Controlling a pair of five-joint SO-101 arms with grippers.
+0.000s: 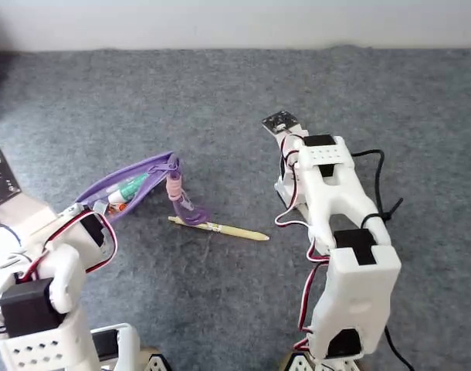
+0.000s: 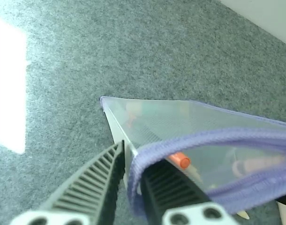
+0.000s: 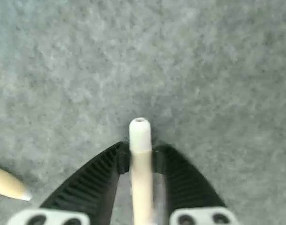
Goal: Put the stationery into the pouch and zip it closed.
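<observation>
A clear pouch (image 1: 127,184) with purple zip trim lies open on the grey carpet, with a green marker (image 1: 132,188) and an orange-capped item (image 2: 179,160) inside. My left gripper (image 2: 131,161) is shut on the pouch's purple edge (image 2: 190,143) at its near end, by the left arm (image 1: 62,255). A pink piece (image 1: 174,186) and a purple loop (image 1: 191,212) hang at the pouch's far corner. A cream pen (image 1: 224,229) lies on the carpet between the arms. My right gripper (image 3: 140,152) is shut on a white pen (image 3: 140,140), pointing down at the carpet.
The right arm (image 1: 328,185) stands right of the cream pen, whose tip (image 3: 7,185) is near its gripper. Open carpet (image 1: 220,100) stretches behind the pouch up to a pale wall (image 1: 235,23).
</observation>
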